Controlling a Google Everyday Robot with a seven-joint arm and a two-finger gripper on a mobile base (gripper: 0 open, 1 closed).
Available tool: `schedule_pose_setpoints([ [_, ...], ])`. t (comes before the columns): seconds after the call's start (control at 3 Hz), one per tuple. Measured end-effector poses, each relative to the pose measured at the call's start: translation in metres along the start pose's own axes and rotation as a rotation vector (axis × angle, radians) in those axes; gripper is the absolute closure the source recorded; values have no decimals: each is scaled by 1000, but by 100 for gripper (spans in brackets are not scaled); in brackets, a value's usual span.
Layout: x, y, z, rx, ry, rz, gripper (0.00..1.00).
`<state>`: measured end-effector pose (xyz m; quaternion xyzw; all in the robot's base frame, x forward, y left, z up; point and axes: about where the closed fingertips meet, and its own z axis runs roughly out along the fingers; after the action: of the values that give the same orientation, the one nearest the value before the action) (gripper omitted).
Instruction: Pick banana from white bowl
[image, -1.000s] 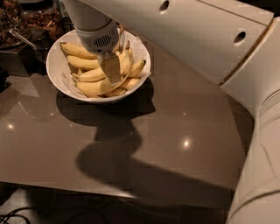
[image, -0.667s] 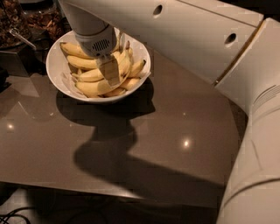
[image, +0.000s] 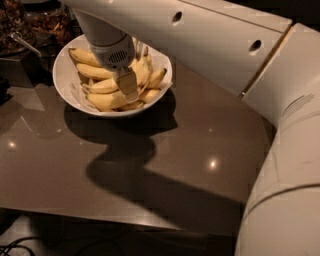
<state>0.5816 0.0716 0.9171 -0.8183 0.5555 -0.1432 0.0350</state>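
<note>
- Change over the last second is small: the pincer (image: 128, 86) has gone a little lower into the pile of fruit, and the arm (image: 215, 45) leans somewhat more over the white bowl (image: 65, 82). The bowl and the fruit lie as they did.
- The pincer hangs at a slight tilt over the middle of the bowl. I cannot tell if it is spread or pressed together.
- The banana (image: 106, 101), the long curved one at the near side of the pile, lies in the bowl just beside and under the pincer, not lifted.
- In my judgement the reach is almost finished and the grasp itself is not yet done.
- The shorter bananas (image: 150, 77) lie close against it and the rim stands all around, so a pull to the side could drag them. Straight up looks safest.
- The bowl stands at the far left of the worktop (image: 200, 145), near the dark containers (image: 47, 22) behind it. Toward the front and the right the worktop gives wide room.
</note>
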Motion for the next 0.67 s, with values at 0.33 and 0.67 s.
schedule_pose_setpoints([
  [0.33,1,0,10,-12,-7,4,43],
  [0.67,-2,4,19,-31,-21,1,43],
])
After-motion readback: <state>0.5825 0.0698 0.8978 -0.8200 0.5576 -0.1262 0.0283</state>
